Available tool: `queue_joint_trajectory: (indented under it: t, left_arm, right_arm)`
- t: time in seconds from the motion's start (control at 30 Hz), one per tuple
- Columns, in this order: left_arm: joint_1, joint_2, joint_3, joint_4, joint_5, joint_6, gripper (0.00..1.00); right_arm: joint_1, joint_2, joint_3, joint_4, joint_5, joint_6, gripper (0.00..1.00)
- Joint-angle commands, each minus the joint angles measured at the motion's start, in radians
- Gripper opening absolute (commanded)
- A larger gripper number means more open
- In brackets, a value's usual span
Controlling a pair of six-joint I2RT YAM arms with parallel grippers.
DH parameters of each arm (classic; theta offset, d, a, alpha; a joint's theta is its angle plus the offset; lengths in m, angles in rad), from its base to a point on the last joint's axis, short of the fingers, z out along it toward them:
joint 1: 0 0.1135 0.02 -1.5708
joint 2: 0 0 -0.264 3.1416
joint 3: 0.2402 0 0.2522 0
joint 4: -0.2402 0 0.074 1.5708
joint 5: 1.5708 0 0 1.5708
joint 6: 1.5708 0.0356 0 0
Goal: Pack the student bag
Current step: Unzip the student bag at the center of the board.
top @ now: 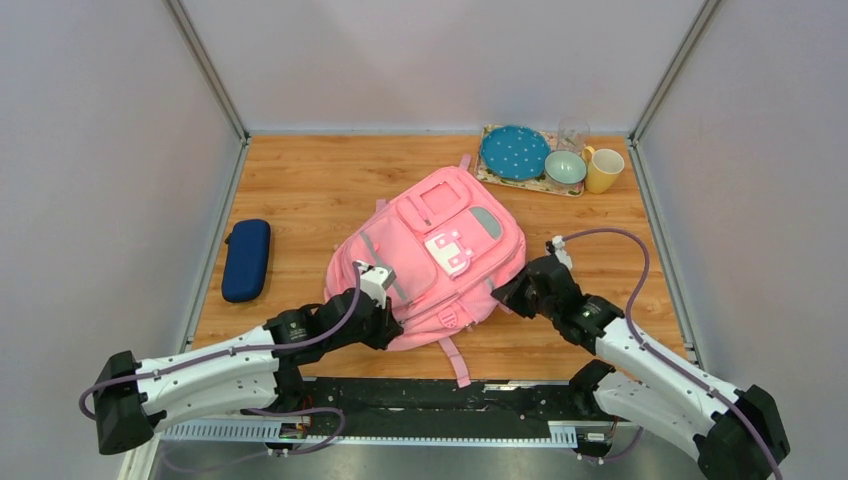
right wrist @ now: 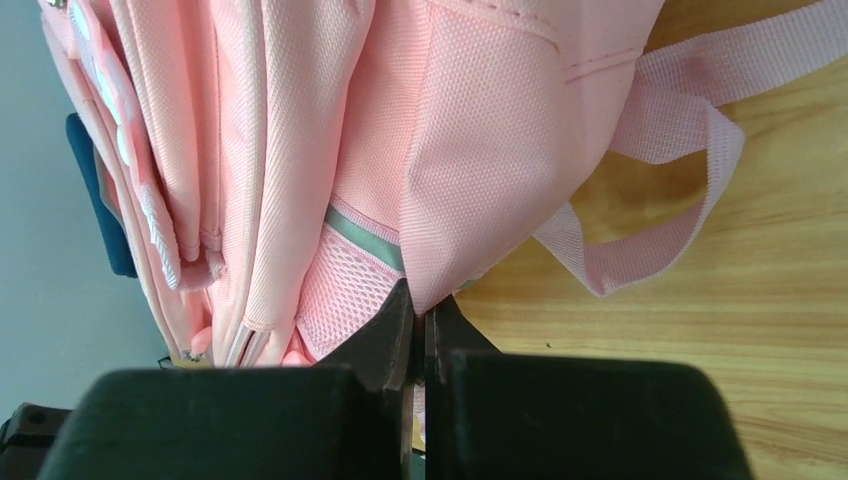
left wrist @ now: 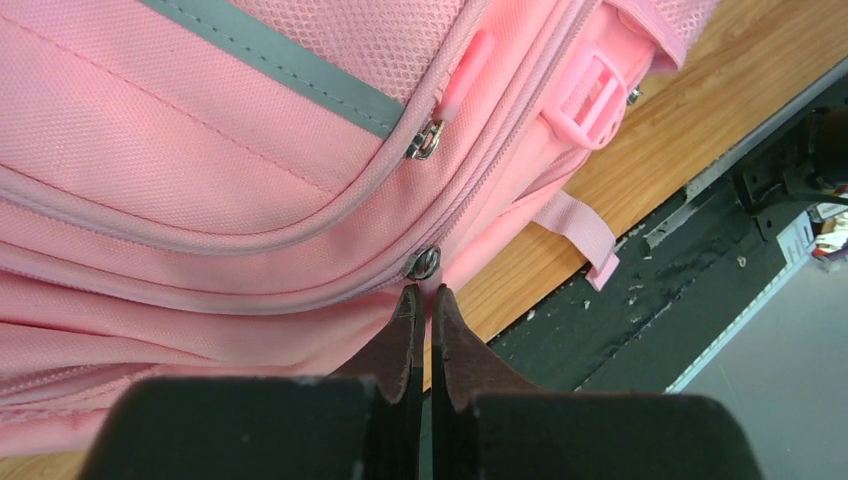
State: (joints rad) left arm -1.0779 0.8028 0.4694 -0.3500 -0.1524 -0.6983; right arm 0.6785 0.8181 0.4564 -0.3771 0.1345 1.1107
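Pink fabric backpack (top: 440, 250) is lying between both arms: left gripper (left wrist: 422, 300) pressing shut beside its zip slider (left wrist: 423, 263), right gripper (right wrist: 420, 305) pinching its side.

Bright, even diffuse light, faint soft shadow beside the student bag (top: 440, 240); top view sharp, wrist views soften at bottom edge.

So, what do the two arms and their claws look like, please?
Both the left arm and right arm have white shells with black joints and black bases. A thin purple cable loops along each. The left claw and right claw each have two dark brown tapered fingers on a black block. No markings are readable.
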Motion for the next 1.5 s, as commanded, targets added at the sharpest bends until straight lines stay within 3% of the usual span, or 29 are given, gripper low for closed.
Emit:
queue_joint_trajectory:
  t: [0.0, 0.03, 0.13, 0.17, 0.27, 0.3, 0.4, 0.47, 0.57, 0.7, 0.9, 1.33, 1.47]
  left_arm:
    - [0.013, -0.014, -0.035, -0.113, 0.031, 0.054, 0.0]
    - [0.013, -0.011, -0.035, -0.081, 0.06, 0.053, 0.0]
    - [0.012, 0.01, -0.025, -0.025, 0.108, 0.043, 0.0]
    - [0.012, 0.015, -0.014, -0.012, 0.114, 0.04, 0.0]
    - [0.012, 0.032, 0.009, 0.014, 0.131, 0.043, 0.0]
    - [0.012, 0.039, 0.014, 0.019, 0.137, 0.046, 0.0]
    - [0.013, 0.055, 0.032, 0.039, 0.166, 0.056, 0.0]
    - [0.012, 0.065, 0.037, 0.054, 0.189, 0.06, 0.0]
    - [0.012, 0.084, 0.04, 0.083, 0.215, 0.063, 0.0]
    - [0.012, 0.107, 0.044, 0.112, 0.238, 0.06, 0.0]
    - [0.004, 0.105, 0.06, 0.138, 0.254, 0.056, 0.0]
    - [-0.051, 0.162, 0.093, 0.198, 0.277, 0.048, 0.0]
    - [-0.066, 0.182, 0.117, 0.203, 0.277, 0.056, 0.0]
  right_arm:
    - [-0.095, 0.067, 0.145, -0.009, 0.01, -0.17, 0.0]
    - [-0.094, 0.088, 0.162, -0.032, 0.002, -0.19, 0.0]
    - [-0.092, 0.063, 0.198, -0.122, -0.033, -0.193, 0.22]
    - [-0.092, 0.044, 0.197, -0.146, -0.033, -0.187, 0.36]
    - [-0.094, -0.092, 0.165, -0.238, -0.015, -0.143, 0.53]
    - [-0.092, -0.129, 0.153, -0.256, -0.015, -0.129, 0.55]
    - [-0.092, -0.261, 0.093, -0.232, -0.117, -0.117, 0.54]
    - [-0.085, -0.287, 0.058, -0.189, -0.223, -0.086, 0.47]
    - [-0.013, -0.272, 0.038, -0.12, -0.21, -0.005, 0.46]
    - [0.2, -0.157, 0.051, -0.005, -0.064, 0.073, 0.5]
    - [0.363, 0.096, 0.064, 0.237, 0.002, 0.199, 0.52]
    - [0.372, 0.262, 0.107, 0.3, 0.062, 0.236, 0.55]
    - [0.374, 0.3, 0.111, 0.305, 0.066, 0.25, 0.51]
